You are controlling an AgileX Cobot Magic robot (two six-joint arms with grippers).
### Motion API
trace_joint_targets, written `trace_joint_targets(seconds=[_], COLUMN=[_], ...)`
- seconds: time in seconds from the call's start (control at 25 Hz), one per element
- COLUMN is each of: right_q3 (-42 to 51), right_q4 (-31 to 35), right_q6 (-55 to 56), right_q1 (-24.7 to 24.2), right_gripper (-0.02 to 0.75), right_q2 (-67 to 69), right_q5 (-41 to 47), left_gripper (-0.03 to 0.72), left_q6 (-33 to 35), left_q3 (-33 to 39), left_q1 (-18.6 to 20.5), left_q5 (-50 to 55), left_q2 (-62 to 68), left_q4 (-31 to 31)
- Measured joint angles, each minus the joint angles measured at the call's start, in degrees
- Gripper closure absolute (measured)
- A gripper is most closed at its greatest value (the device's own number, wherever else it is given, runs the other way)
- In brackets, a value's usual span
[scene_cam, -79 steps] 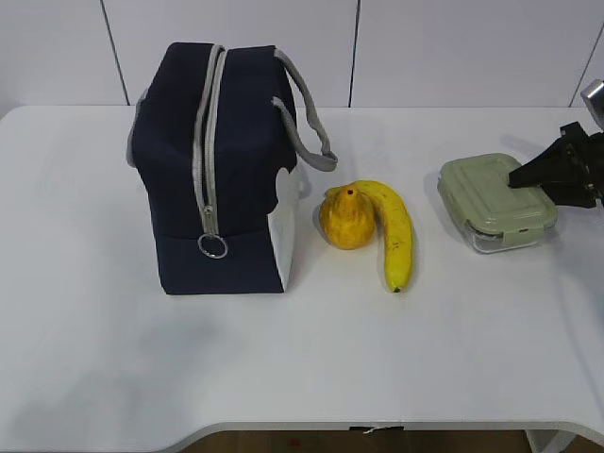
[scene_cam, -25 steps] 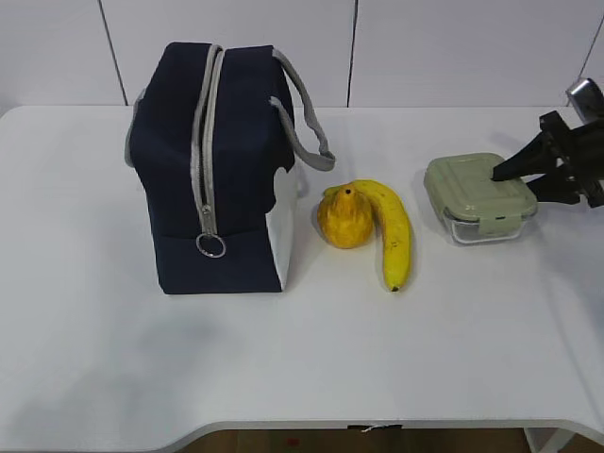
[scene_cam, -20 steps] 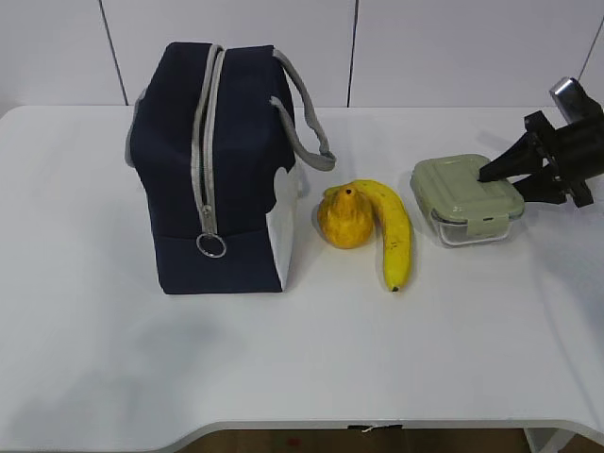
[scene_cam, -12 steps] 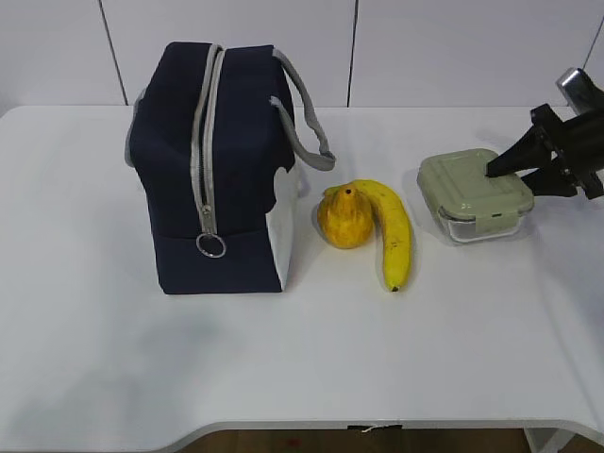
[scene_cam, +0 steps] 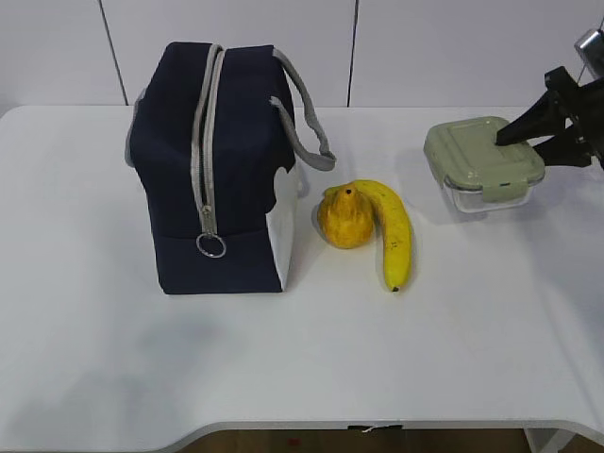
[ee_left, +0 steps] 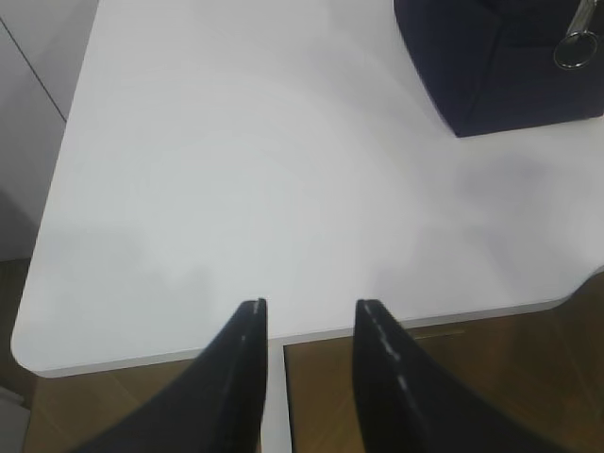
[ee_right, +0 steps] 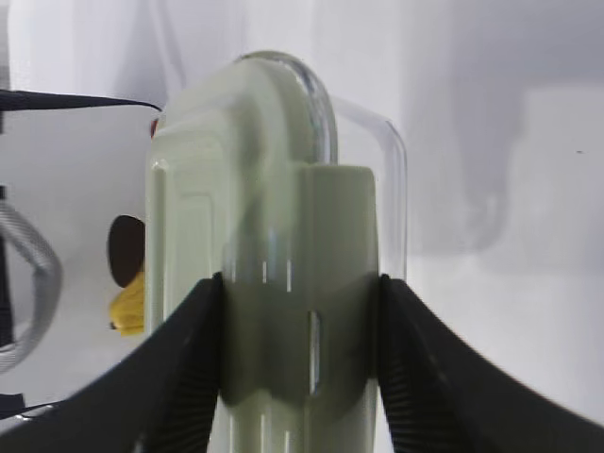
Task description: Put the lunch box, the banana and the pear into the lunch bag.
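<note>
The lunch box (scene_cam: 479,160), clear with a sage-green lid, hangs just above the table at the right, tilted. My right gripper (scene_cam: 517,157) is shut on its right end. In the right wrist view both fingers press the lid clip and wall of the lunch box (ee_right: 274,189), one at each side of the right gripper (ee_right: 300,283). The yellow banana (scene_cam: 396,231) and the bumpy pear (scene_cam: 346,217) lie touching mid-table. The navy lunch bag (scene_cam: 212,160) stands at the left, its grey zipper closed. My left gripper (ee_left: 310,307) is open and empty over the table's front edge.
The zipper's ring pull (scene_cam: 212,246) hangs low on the bag's near face and also shows as the ring pull (ee_left: 578,45) in the left wrist view. A grey handle (scene_cam: 307,118) droops toward the fruit. The white table (scene_cam: 302,359) ends at a wall behind.
My right gripper slid the lunch box a little left, then raised it off the table, up and to the right. The fruit, the bag and the left arm have not moved.
</note>
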Motion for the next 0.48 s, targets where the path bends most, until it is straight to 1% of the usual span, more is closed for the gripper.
trace_joint_targets(seconds=[0.28, 0.48], right_q3=[0.0, 0.0], right_q4=[2.29, 2.72], right_q6=[1.46, 2.57], right_q1=[0.0, 0.97], right_gripper=[0.368, 0.368], right_q2=[-4.48, -7.18], right_q5=[0.35, 0.56], left_gripper=[0.452, 0.451], left_q6=[0.0, 0.0], left_q3=[-0.29, -3.57], left_q1=[0.0, 0.0], left_q5=[0.0, -0.24], left_q2=[0.69, 3.68], left_q4=[-0.39, -1.09])
